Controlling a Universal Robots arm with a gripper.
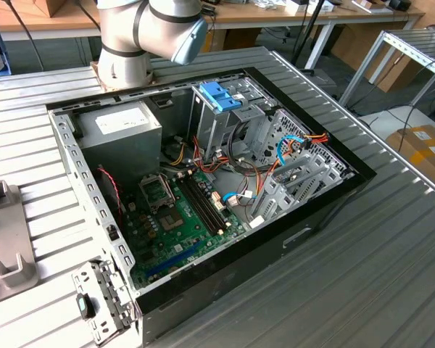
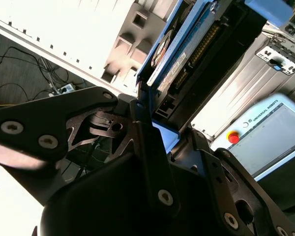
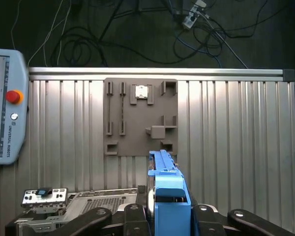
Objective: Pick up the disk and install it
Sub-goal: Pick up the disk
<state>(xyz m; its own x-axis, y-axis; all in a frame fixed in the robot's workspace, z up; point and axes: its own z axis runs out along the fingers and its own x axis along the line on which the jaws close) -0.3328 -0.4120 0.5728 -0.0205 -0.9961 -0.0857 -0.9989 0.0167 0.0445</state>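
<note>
In both wrist views my gripper (image 3: 168, 216) (image 2: 168, 133) is shut on the disk (image 3: 166, 189) (image 2: 184, 46). The disk is seen edge-on, a flat grey metal drive with bright blue rails sticking out from between the black fingers (image 3: 132, 214). In the first wrist view it hangs above the ribbed table, just in front of a grey fixture plate (image 3: 140, 115). The exterior view has the open computer case (image 1: 203, 196) lying on the table. Its tall metal drive cage (image 1: 228, 119) carries a blue bracket (image 1: 221, 95) on top. The arm's base (image 1: 127, 43) stands behind the case.
Inside the case are a grey power-supply box (image 1: 119, 127), the green motherboard (image 1: 177, 217) and loose coloured cables (image 1: 275, 156). A teach pendant (image 3: 5, 103) lies beside the ribbed table. A swung-out metal part (image 3: 88, 201) sits at the edge of the open case. Cables lie on the floor (image 3: 137, 29).
</note>
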